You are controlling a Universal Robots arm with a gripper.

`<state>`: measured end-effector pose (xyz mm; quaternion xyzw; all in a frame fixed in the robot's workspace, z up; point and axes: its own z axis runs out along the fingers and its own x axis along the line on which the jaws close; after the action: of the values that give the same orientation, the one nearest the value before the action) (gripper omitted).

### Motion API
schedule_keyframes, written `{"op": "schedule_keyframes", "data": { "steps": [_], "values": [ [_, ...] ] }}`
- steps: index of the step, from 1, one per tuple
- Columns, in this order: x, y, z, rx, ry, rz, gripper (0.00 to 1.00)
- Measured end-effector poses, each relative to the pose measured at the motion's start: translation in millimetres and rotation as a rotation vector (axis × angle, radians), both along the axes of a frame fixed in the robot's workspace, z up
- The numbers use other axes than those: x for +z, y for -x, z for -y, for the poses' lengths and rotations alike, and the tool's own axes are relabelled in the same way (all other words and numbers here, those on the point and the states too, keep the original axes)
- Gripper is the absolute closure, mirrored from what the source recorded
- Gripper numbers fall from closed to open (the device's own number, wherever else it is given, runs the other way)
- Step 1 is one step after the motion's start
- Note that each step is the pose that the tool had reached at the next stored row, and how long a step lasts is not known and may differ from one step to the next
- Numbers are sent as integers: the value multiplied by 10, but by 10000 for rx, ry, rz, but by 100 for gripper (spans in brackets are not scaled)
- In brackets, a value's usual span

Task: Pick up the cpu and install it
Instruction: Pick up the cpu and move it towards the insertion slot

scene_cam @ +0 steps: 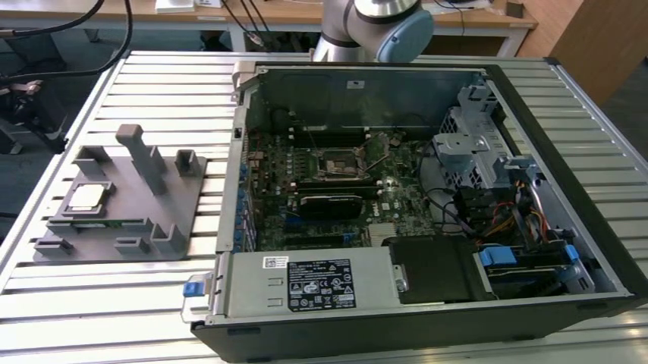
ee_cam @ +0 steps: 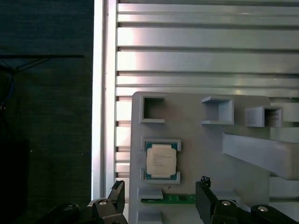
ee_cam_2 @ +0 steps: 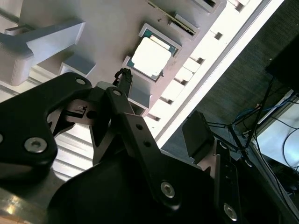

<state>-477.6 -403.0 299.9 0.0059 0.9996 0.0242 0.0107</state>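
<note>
End effector point(ee_cam: 161, 186) hangs spread wide, apparently above the cpu point(ee_cam: 161, 160) seated in its grey fixture point(ee_cam: 201, 154).

The cpu point(ee_cam: 161, 160) lies flat in a framed seat on the grey fixture plate point(ee_cam: 196, 140), which rests on the ribbed metal desk point(ee_cam: 205, 46). The hand point(ee_cam: 160, 192) hangs near it with its 2 black fingers point(ee_cam: 117, 193) spread, neither touching the cpu. A green board strip point(ee_cam: 168, 199) lies just beside the seat.
</note>
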Motion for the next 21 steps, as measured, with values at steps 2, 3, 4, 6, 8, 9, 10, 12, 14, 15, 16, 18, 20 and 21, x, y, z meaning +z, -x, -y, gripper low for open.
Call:
{"op": "schedule_keyframes", "data": {
  "steps": [2,3,4,6,8,9,10,12,14,15,16,18,20,21],
  "values": [
    [-33,0,0,0,0,-4,29],
    [-49,0,0,-1,0,-6,29],
    [-67,0,0,-9,0,-10,29],
    [-96,0,0,-16,0,-26,29],
    [-118,0,0,-27,-6,-48,29],
    [-124,-1,1,-38,-22,-70,29],
    [-128,-1,2,-50,-41,-95,29],
    [-132,-1,5,-76,-74,-130,29],
    [-134,-1,5,-80,-74,-134,29],
    [-134,-1,5,-81,-74,-134,29],
    [-135,-1,5,-81,-69,-135,29],
    [-135,-2,6,-79,-60,-133,29],
    [-135,-1,6,-79,-59,-134,29],
    [-136,-2,5,-79,-59,-132,29]
  ]
}}
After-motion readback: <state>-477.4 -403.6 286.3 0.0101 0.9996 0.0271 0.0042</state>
